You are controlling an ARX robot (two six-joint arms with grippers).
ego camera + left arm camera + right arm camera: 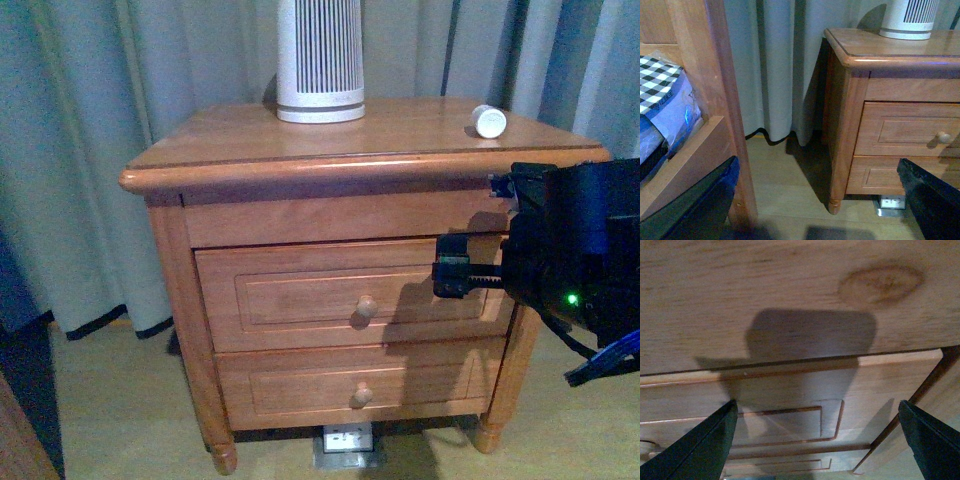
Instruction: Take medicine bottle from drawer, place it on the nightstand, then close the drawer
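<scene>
The medicine bottle (489, 120) lies on its side on the flat top of the nightstand (250, 140), near the right rear corner and well apart from the tall white ribbed device (320, 60) standing at the back of the top. The drawer (355, 295) sits flush with the cabinet front, shut, its round knob (366, 306) facing out; the shallower lower drawer (360, 385) below is shut too. The right arm (580, 245) reaches in from the right side of the front view, held level at the height of the drawer, with the right hand (450, 275) pointing at the right part of the drawer front, close to it; whether it touches the wood cannot be told. In the right wrist view its two dark fingers (702, 450) stand wide apart with nothing between them, the panelled drawer face right ahead and the hand's shadow on the wood. The left hand (815, 210) hangs low off the nightstand's left side, facing its left front leg and the grey curtain (775, 65), fingers spread apart and empty, beside a wooden frame (715, 100) holding a checked cloth (660, 80).
</scene>
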